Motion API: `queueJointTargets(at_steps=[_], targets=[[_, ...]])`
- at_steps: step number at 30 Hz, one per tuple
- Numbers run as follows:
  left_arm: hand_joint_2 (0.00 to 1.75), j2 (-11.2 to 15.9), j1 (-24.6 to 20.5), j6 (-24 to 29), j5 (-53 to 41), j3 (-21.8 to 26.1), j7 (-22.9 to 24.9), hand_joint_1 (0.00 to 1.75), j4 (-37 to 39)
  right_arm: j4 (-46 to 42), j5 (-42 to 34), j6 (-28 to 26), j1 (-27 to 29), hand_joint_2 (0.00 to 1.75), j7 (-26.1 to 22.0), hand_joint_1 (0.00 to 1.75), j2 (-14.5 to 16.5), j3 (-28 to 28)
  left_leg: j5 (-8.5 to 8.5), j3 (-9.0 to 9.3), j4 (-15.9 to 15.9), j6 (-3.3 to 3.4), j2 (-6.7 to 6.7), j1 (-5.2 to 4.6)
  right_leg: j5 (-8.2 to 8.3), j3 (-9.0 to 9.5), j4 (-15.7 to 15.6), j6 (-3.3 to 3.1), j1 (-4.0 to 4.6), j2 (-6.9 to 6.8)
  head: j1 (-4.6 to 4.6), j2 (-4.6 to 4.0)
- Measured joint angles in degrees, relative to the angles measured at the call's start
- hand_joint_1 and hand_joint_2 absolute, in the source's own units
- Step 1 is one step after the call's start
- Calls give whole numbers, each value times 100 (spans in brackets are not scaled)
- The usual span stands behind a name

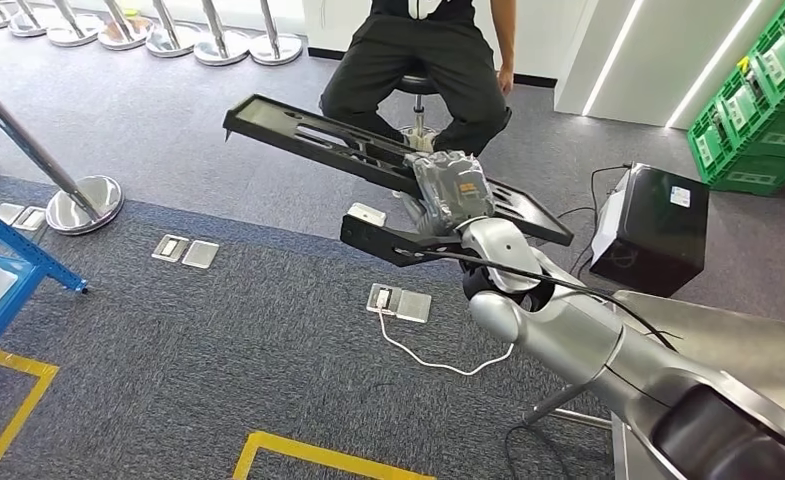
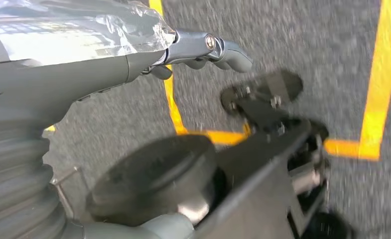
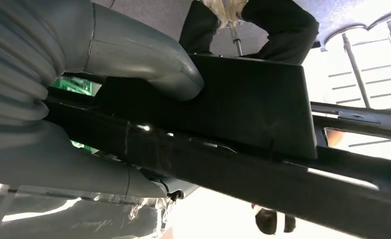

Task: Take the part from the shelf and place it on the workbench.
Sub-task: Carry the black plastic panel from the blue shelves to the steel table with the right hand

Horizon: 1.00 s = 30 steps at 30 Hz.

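In the head view my right hand (image 1: 450,190), wrapped in clear plastic, grips a long black moulded part (image 1: 308,135) near its middle. The part is held in the air above the grey carpet, tilted, with its far end pointing up and left toward a seated person (image 1: 418,50). Seen from the right wrist, the thick grey thumb (image 3: 148,64) presses on the black part (image 3: 253,109) and the long rail crosses the picture. My left hand (image 2: 133,59) hangs over the carpet with nothing in it, its fingers (image 2: 223,50) loosely extended.
A blue shelf frame (image 1: 13,250) stands at the left edge. Chrome stanchion bases (image 1: 83,205) stand left and along the back. A black box (image 1: 658,225) and green crates (image 1: 758,100) are on the right. Floor sockets (image 1: 400,302), a white cable and yellow tape lines (image 1: 318,455) mark the carpet.
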Motion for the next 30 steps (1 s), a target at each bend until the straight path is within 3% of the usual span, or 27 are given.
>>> queueJointTargets(at_steps=[2, 5, 6, 7, 9, 11, 12, 14, 16, 18, 20, 21, 22, 23, 26, 27, 30], targets=[[175, -8, 0, 0, 1, 0, 0, 0, 1, 3, 0, -1, -14, 175, 1, 175, -4, -4, 65, 34, -110, 48, 84, 34, -188, -126, 267, 66, 17, -128, 64, -1], [175, -9, 6, 0, 1, 0, 0, 0, 2, 12, 0, -1, -6, 175, -1, 175, -3, -3, 84, 31, -131, 71, 200, 30, -662, -580, 1273, 135, -26, -319, 183, -2], [175, -9, 8, 0, 1, 0, 0, 0, 2, 17, 0, -1, 7, 175, -2, 175, -3, -2, 80, 28, -123, 68, 239, 31, -694, -661, 1461, 155, -42, -338, 206, -2], [175, -9, 8, -1, 1, 0, 0, 0, 2, 21, 0, -1, 15, 175, -1, 175, -3, -2, 72, 27, -113, 59, 274, 35, -620, -636, 1433, 171, -55, -355, 235, -1], [175, -10, 6, -1, 1, 0, 0, 0, 2, 27, 0, -2, 12, 175, 2, 175, -4, -2, 38, 29, -73, 18, 338, 44, -271, -295, 773, 181, -67, -447, 298, -1], [175, -10, 4, -1, 1, 0, 0, 0, 2, 28, 0, -2, -1, 175, 3, 175, -1, -2, -6, 16, -16, -42, 390, 22, -70, 21, 132, 133, -38, -576, 359, -1], [175, -9, 3, 0, 1, 0, 1, 0, 2, 28, 0, -2, -3, 175, 3, 175, 1, -2, -21, 9, 7, -69, 414, 4, -57, 75, -1, 97, -25, -606, 359, -2], [175, -9, 2, 1, 2, 0, 1, 0, 2, 32, 0, -2, -2, 175, 3, 175, 0, -2, -26, 7, 18, -120, 465, -6, -60, 56, -15, 16, -11, -534, 318, -2], [175, -9, 0, 1, 2, 0, 1, 0, 2, 35, 0, -3, -6, 175, 4, 175, -1, -2, -120, -11, 118, -187, 426, 18, -38, 57, -39, -52, -20, -474, 282, -1], [175, -10, 2, -1, 2, 0, 2, 0, 2, 35, 0, -5, -12, 175, 1, 175, 9, -2, -432, -199, 603, -242, 293, 42, -20, 66, -61, -111, -38, -423, 223, -2], [175, -11, 11, -2, 1, 0, 2, 0, 2, 36, 0, -4, -9, 175, -2, 175, 16, -1, -782, -544, 1368, -268, 219, 47, -20, 64, -60, -139, -30, -354, 148, -2], [175, -10, 16, -2, 0, 0, 2, 0, 2, 36, 0, -3, -5, 175, -2, 175, 18, -1, -844, -664, 1619, -270, 209, 47, -21, 66, -59, -140, -25, -314, 124, -1], [175, -10, 20, -1, -1, 0, 2, 0, 3, 36, 0, -2, -3, 175, -2, 175, 19, 0, -797, -695, 1674, -264, 204, 46, -21, 69, -56, -140, -22, -271, 104, 0], [175, -9, 22, -1, -1, 0, 2, 0, 3, 36, 0, -2, -2, 175, -2, 175, 19, 0, -643, -620, 1497, -247, 195, 45, -21, 75, -54, -140, -21, -229, 82, 0], [175, -8, 19, 1, -1, 0, 2, 0, 3, 36, 0, -3, -4, 175, -2, 175, 21, 0, -99, -143, 388, -166, 51, 41, -21, 79, -41, -118, -12, -117, 13, -1], [175, -8, 17, 1, -1, 0, 2, 0, 4, 36, 0, -3, -5, 175, -2, 175, 21, 0, -32, -60, 166, -146, 12, 36, -14, 64, -37, -95, -13, -87, 4, -1], [175, -9, 6, 1, -1, 0, 2, 0, 4, 36, 0, -4, -3, 175, -2, 175, 20, -1, -9, -34, 28, -89, 51, 29, 7, 26, -44, 9, -33, -33, 14, -2]])
